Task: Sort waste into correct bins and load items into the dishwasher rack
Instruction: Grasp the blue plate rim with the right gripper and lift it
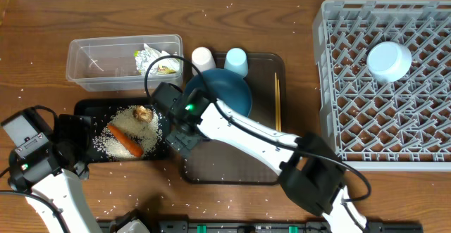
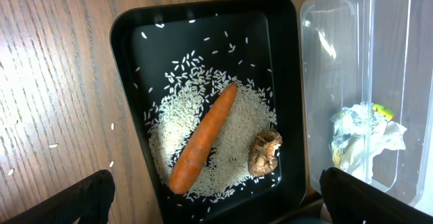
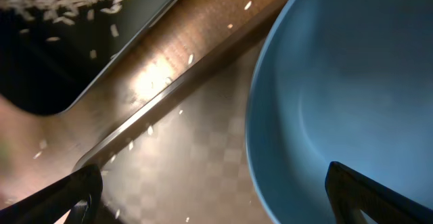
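The black tray (image 1: 84, 109) holds an orange carrot (image 2: 203, 137), a brown lump (image 2: 264, 153) and scattered rice (image 2: 237, 116). Behind it the clear tub (image 1: 91, 64) contains the crumpled wrapper (image 1: 158, 60). My left gripper (image 2: 223, 210) hovers open at the black tray's near end, holding nothing. My right gripper (image 3: 223, 204) is open low over the brown tray (image 3: 203, 156), one finger over the blue plate (image 3: 352, 68) and the other beside its rim. The white cup (image 1: 203, 57), light-blue cup (image 1: 236, 60) and chopsticks (image 1: 277, 103) stand on that tray. A white bowl (image 1: 389, 60) sits upturned in the grey rack (image 1: 423, 134).
Stray rice grains dot the wooden table (image 1: 296, 22) around the trays. The right arm (image 1: 254, 138) stretches diagonally across the brown tray from the front edge. The left arm's base (image 1: 32, 155) stands at the front left corner.
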Tool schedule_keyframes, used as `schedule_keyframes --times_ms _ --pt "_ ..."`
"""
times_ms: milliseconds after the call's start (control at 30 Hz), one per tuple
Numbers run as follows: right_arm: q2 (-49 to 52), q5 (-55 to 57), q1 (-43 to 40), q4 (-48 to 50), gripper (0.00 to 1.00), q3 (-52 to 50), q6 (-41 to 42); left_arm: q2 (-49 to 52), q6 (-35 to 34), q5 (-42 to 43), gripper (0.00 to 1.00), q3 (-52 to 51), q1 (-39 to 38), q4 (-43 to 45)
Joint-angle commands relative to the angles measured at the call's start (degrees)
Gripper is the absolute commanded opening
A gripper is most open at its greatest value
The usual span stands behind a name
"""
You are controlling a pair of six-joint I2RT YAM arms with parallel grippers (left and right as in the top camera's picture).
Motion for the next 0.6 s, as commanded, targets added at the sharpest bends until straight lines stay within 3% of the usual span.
schedule_keyframes --times_ms 0,267,400,467,533,567 --pt "3.9 3.4 0.0 0.7 0.99 0.0 0.9 0.0 0.8 -0.9 0.98 0.7 0.2 -0.2" --pt "7.5 1.8 -1.4 -0.1 0.99 0.0 2.0 0.0 0.8 -0.9 0.98 0.7 0.2 -0.2" --pt "7.5 1.8 -1.4 -0.7 0.92 0.0 2.0 0.0 0.8 -0.9 0.98 0.7 0.2 -0.2" --pt "7.5 1.8 -1.4 -1.2 0.80 0.0 2.0 0.0 0.8 -0.9 0.98 0.7 0.2 -0.2" --pt "7.5 1.8 -1.4 -1.9 0.51 0.0 2.1 0.0 0.8 -0.9 0.98 0.7 0.2 -0.2" --pt "7.5 1.8 -1.4 -2.2 0.43 0.0 2.1 0.0 0.8 -0.9 0.98 0.7 0.2 -0.2"
